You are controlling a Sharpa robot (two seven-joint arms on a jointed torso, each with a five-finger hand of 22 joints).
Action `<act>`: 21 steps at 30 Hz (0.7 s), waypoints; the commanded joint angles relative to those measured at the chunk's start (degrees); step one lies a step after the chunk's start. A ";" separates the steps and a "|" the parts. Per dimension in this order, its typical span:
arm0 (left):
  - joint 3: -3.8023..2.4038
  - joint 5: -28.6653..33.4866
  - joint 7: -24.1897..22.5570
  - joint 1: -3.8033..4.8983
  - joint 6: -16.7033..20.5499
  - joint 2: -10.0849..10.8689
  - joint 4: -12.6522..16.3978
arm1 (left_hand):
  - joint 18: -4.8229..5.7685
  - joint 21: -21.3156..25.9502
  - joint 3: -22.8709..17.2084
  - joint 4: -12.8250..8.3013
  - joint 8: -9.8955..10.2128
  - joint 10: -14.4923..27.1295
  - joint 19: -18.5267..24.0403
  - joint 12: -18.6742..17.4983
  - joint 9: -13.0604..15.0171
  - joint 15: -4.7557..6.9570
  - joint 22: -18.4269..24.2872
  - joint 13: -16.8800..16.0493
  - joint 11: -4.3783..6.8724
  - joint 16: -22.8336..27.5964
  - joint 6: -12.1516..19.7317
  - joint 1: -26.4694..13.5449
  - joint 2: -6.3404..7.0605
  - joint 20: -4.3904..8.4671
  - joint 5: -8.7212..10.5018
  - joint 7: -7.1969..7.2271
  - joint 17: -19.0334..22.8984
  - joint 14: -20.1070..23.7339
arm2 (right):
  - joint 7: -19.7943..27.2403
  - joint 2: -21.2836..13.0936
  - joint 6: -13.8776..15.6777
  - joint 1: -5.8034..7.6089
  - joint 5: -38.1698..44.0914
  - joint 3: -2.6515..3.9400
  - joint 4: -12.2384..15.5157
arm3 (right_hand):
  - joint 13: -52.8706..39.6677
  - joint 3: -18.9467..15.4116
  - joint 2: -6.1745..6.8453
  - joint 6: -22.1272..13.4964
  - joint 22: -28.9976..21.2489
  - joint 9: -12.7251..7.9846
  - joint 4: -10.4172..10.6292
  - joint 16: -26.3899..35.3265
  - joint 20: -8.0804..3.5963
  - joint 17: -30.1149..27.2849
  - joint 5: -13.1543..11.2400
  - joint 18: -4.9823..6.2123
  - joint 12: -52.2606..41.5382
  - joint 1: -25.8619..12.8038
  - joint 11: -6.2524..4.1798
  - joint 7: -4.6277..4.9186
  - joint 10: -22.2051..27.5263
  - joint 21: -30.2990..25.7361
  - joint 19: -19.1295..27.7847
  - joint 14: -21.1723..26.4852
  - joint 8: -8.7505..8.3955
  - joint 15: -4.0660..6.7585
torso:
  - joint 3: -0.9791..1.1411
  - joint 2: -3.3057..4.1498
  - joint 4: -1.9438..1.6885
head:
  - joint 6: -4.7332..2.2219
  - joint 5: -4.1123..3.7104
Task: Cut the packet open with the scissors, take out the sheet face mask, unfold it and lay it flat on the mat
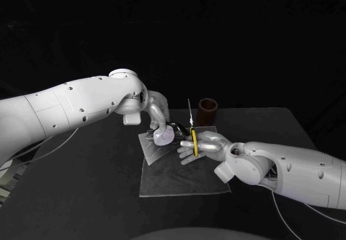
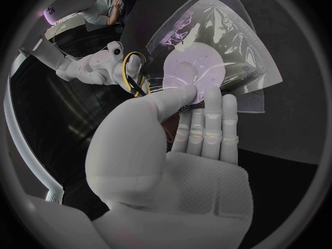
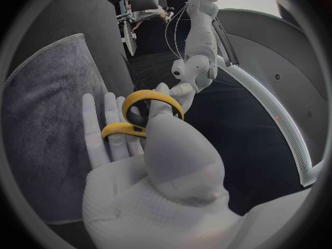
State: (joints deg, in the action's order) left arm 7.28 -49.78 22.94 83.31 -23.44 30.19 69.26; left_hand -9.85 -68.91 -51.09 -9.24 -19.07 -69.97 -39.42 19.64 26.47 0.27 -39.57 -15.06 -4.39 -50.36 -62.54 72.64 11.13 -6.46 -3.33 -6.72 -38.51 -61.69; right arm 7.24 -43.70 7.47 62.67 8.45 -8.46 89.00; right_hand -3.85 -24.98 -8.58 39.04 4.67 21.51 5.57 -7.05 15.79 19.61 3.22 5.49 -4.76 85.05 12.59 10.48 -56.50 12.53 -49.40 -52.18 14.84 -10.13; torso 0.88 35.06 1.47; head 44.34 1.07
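Pinching the packet (image 1: 156, 148) over the mat (image 1: 180, 180), left hand (image 1: 157, 114) steadies it; right hand (image 1: 205, 146) grips scissors (image 1: 192, 127); cutting looks undone.

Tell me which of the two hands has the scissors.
The right hand: it grips the scissors by their yellow handles, blades pointing away from the robot. The left hand holds the packet instead.

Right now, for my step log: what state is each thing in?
packet: pinched by the left hand, tilted over the mat; cut or not, cannot tell.
scissors: held in the right hand, blades look closed.
mat: lies flat on the table.
brown cylinder: upright.
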 commanded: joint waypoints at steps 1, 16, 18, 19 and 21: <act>-0.03 0.06 0.15 0.02 -0.52 -0.12 -0.05 | -0.63 -0.25 -0.29 0.11 -0.17 -5.32 -0.18 0.39 0.12 0.47 -0.07 -3.35 2.06 -0.36 -0.26 0.00 -0.43 0.22 -0.26 0.09 0.06 -0.03 | 1.13 -0.21 -1.04 0.07 -0.77 0.09 0.31 | -0.06 -1.19 -0.11 0.13 -0.08 0.09 -0.49 -0.06 0.05 -0.06 0.17 4.57 -0.42 -0.52 -0.11 5.70 -0.25 -0.20 0.36 0.41 0.42 0.00 | 0.01 0.01 0.00 | 0.03 0.03; -0.03 -1.44 0.14 0.01 -0.33 -0.13 0.30 | -0.63 -0.25 -0.29 0.11 -0.17 -5.32 -0.18 0.39 0.12 0.47 -0.07 -3.35 2.06 -0.36 -0.26 0.00 -0.43 0.22 -0.26 0.09 0.06 -0.03 | 1.45 -0.76 -0.27 0.06 -1.36 0.13 0.84 | -0.08 -1.08 -0.37 0.36 -0.06 0.16 -0.85 -0.28 0.05 -0.20 0.27 4.64 -0.78 -0.44 -0.22 5.60 -0.48 -0.14 0.35 0.24 0.80 0.08 | 0.03 -0.04 0.04 | 0.13 0.17; -0.03 -1.52 0.14 0.01 -0.34 -0.17 0.46 | -0.63 -0.25 -0.29 0.11 -0.17 -5.32 -0.18 0.39 0.12 0.47 -0.07 -3.35 2.06 -0.36 -0.26 0.00 -0.43 0.22 -0.26 0.09 0.06 -0.03 | 1.43 -0.57 0.04 0.06 -1.49 0.14 0.72 | -0.08 -1.01 -0.59 0.46 -0.04 0.19 -1.04 -0.44 0.04 -0.26 0.28 4.68 -0.98 -0.41 -0.28 5.54 -0.59 -0.07 0.30 0.09 1.00 0.14 | -0.02 -0.03 -0.05 | 0.10 0.06; -0.03 -1.54 0.15 0.01 -0.35 -0.20 0.55 | -0.63 -0.25 -0.29 0.11 -0.17 -5.32 -0.18 0.39 0.12 0.47 -0.07 -3.35 2.06 -0.36 -0.26 0.00 -0.43 0.22 -0.26 0.09 0.06 -0.03 | 1.43 -0.46 0.21 0.06 -1.55 0.14 0.67 | -0.09 -0.94 -0.81 0.57 -0.01 0.22 -1.22 -0.59 0.02 -0.32 0.28 4.73 -1.15 -0.37 -0.35 5.48 -0.71 0.00 0.22 -0.07 1.18 0.20 | -0.01 -0.03 -0.05 | 0.12 0.07; -0.03 -1.56 0.16 0.01 -0.38 -0.23 0.67 | -0.63 -0.25 -0.29 0.11 -0.17 -5.32 -0.18 0.39 0.12 0.47 -0.07 -3.35 2.06 -0.36 -0.26 0.00 -0.43 0.22 -0.26 0.09 0.06 -0.03 | 1.42 -0.32 0.50 0.07 -1.62 0.14 0.62 | -0.08 -0.88 -1.09 0.70 0.02 0.24 -1.46 -0.80 0.00 -0.39 0.25 4.77 -1.38 -0.35 -0.43 5.39 -0.85 0.11 0.10 -0.28 1.42 0.29 | 0.01 0.00 -0.10 | 0.13 0.06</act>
State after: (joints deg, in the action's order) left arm 7.28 -50.76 23.24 83.31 -23.40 30.12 69.75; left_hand -9.74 -68.90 -51.16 -9.16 -19.04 -69.97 -39.42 19.75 26.53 0.46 -39.55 -15.06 -4.39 -50.36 -62.44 72.60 11.09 -6.46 -3.28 -6.63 -38.51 -61.75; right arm 7.75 -44.13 7.69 62.67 7.41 -8.41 89.58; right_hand -3.85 -24.95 -9.06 39.38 4.68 21.72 4.31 -7.62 15.90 19.24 3.22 5.49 -6.09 84.59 12.06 10.79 -57.00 12.53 -49.29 -52.25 16.19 -10.06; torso 0.91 35.05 1.43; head 44.47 1.18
